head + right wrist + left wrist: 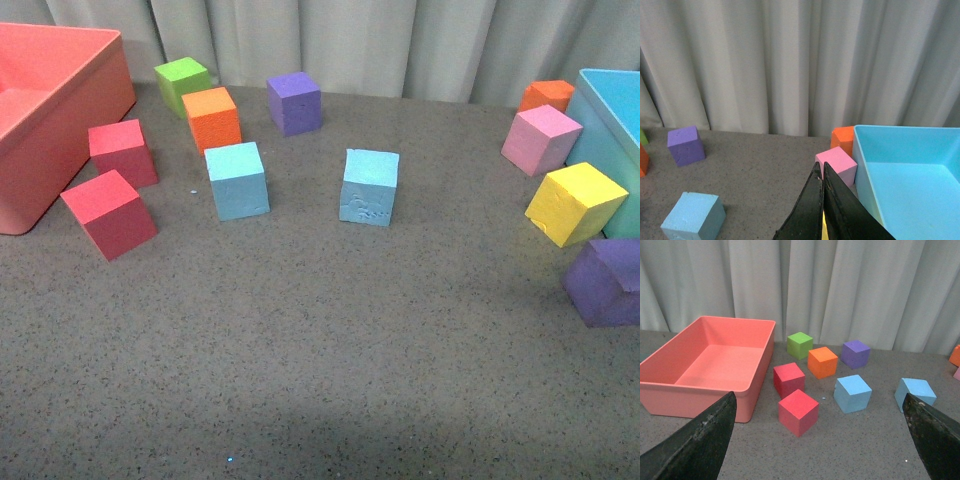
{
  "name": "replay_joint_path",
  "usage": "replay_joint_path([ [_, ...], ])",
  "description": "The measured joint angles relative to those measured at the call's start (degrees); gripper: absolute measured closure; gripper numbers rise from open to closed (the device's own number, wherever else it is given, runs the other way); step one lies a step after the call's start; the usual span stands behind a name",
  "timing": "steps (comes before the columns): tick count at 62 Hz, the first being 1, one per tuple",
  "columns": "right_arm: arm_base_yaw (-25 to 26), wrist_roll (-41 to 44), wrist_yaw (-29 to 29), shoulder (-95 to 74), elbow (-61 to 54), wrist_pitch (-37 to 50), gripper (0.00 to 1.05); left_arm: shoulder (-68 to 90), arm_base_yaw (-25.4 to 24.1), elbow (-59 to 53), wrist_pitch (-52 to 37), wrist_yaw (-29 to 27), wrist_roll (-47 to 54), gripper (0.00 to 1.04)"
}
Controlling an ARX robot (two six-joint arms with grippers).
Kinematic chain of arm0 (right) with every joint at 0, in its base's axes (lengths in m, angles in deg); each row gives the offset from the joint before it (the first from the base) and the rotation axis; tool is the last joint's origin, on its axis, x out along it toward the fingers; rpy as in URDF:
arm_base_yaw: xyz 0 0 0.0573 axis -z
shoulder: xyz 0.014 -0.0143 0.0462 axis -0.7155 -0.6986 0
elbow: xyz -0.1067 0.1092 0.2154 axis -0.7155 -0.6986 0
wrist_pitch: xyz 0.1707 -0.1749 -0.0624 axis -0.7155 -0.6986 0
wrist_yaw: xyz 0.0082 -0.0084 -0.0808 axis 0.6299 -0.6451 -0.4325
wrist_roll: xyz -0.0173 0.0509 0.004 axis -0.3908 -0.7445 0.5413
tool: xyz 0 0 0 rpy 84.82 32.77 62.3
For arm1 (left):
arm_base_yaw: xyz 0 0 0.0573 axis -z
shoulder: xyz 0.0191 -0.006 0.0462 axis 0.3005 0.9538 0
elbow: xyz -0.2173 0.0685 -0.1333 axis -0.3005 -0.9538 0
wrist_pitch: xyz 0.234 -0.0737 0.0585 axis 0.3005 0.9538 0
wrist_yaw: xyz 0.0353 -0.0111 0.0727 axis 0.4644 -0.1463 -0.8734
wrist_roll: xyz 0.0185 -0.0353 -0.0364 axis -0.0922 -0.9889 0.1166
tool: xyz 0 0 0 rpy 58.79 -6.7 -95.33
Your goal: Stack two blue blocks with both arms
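1. Work area. The table carries a red bin at the far left and a turquoise bin at the far right. Loose cubes of other colours lie between them.

2. Workpieces. The two blue blocks stand upright near the middle of the table, side by side and apart, neither on top of the other.
- The left blue block sits just nearer than an orange cube.
- The right blue block stands in the open, with a scuffed, dented near face.

3. Handling, as I judge it.
- Both blocks look like light foam: soft, slightly yielding, matt and not slippery.
- They should survive a firm squeeze, but a hard one may dent them.
- I would take each block across two opposite flat sides, at about mid-height, and keep the top face clear on the block chosen as the base.
- The block with the damaged face is better carried than used as the support.

4. Tools. Neither arm shows in the front view.
- My left gripper is spread wide. It holds nothing and touches nothing, and both blue blocks lie beyond it.
- My right gripper has its fingers pressed together with nothing between them. It is above the table near the turquoise bin, well right of the nearest blue block.
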Motion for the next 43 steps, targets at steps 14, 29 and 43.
replay_joint_path([
  [14, 2.60, -0.02, 2.40, 9.88, -7.17, -2.99, 1.04, 0.00, 0.00, 0.00, 0.00, 0.00, 0.00, 0.07],
  [29, 6.60, -0.02, 7.52, 21.94, -12.68, -9.75, 1.04, 0.00, 0.00, 0.00, 0.00, 0.02, 0.02, 0.07],
  [43, 8.39, -0.02, 8.20, 36.30, -16.20, -20.39, 1.04, 0.00, 0.00, 0.00, 0.00, 0.00, 0.00, 0.07],
])
